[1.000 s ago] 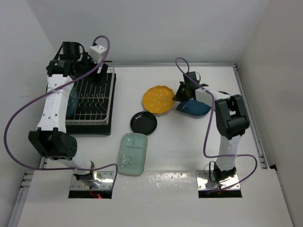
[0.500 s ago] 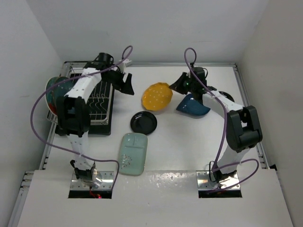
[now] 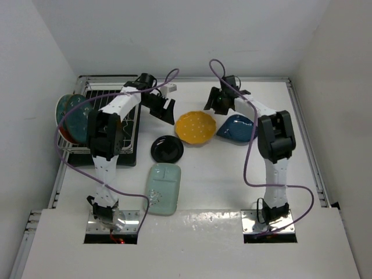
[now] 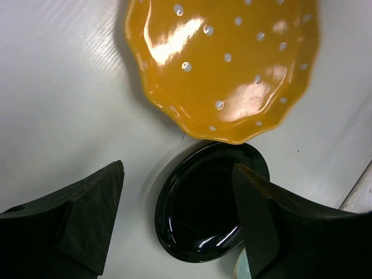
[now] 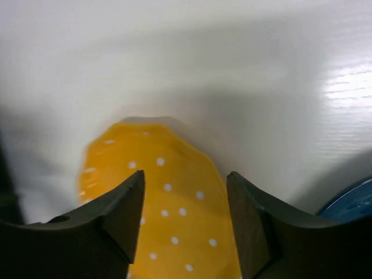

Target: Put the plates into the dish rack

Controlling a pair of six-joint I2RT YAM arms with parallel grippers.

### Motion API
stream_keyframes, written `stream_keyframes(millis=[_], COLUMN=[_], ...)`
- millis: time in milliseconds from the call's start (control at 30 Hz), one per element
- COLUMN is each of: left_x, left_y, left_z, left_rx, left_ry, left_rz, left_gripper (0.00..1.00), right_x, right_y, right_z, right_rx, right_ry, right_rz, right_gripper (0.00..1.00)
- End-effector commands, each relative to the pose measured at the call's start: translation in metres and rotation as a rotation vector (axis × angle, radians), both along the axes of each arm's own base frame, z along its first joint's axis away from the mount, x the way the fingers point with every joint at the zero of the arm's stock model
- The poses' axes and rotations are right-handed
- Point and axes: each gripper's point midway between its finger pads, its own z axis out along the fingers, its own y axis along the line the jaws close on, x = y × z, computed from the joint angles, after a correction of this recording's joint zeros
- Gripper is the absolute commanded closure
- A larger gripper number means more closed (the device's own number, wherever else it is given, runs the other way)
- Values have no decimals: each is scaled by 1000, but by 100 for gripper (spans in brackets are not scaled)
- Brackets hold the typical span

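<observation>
**Yellow plate between two arms, top and wrist views.** The scalloped yellow plate (image 3: 195, 127) lies flat near the middle of the tabletop, towards the far edge. It is glossy glazed ceramic with white dots and nearly round, so it has no long axis to align with.

The left fingers (image 4: 81, 224) are spread wide and hold nothing. They hang just off the plate's rim on the side nearer the tabletop's left edge, above a small glossy black plate (image 4: 209, 203) whose rim sits just beside the yellow one. The right fingers (image 5: 116, 215) are also apart and empty, over the plate's far rim on the side nearer the right edge.

Both arms are about equally near. The left arm, though, is on the side of the dish rack (image 3: 132, 131), a silver wire rack on a black tray by the left edge, so it looks better placed for the carry.

A grey-teal plate (image 3: 74, 113) already stands on edge in the rack. A dark blue leaf-shaped plate (image 3: 238, 128) lies just beside the yellow plate towards the right edge. A pale mint tray (image 3: 163, 189) lies near the near edge, its long axis running near to far.
</observation>
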Motion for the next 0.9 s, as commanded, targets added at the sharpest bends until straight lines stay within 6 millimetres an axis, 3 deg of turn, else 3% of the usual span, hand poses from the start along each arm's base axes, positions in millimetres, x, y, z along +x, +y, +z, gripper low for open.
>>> stream_keyframes(millis=[0,133,300,333,467,500,567,600,667,800,833,867], left_x=[3,-2,-3,-3,2,2,2,2,2,1,1,0], left_y=[5,4,4,4,4,4,4,4,4,2,2,1], left_z=[29,31,35,35,40,40,40,40,40,42,42,42], left_rx=[4,14,12,12,16,16,16,16,16,2,4,-4], left_ry=[-72,-80,-89,-89,-109,-109,-109,-109,-109,-111,-118,-116], left_rz=[25,13,13,13,17,17,17,17,17,3,-5,-9], left_gripper=[21,21,21,21,21,21,21,21,21,21,21,21], right_x=[-34,-40,-56,-55,-77,-79,-87,-90,-94,-98,-96,-75], right_y=[-23,-30,-19,-11,-11,-13,-14,-16,-17,-10,5,17], right_z=[-56,-78,-93,-88,-98,-100,-106,-109,-112,-108,-83,-70], right_rx=[-217,-315,-308,-295,-337,-344,-349,-356,-359,-295,-183,-115], right_ry=[206,234,278,254,278,286,322,335,350,318,276,168], right_rz=[20,18,129,152,217,219,222,222,223,262,279,272], right_gripper=[38,35,38,43,52,55,73,87,100,100,100,100])
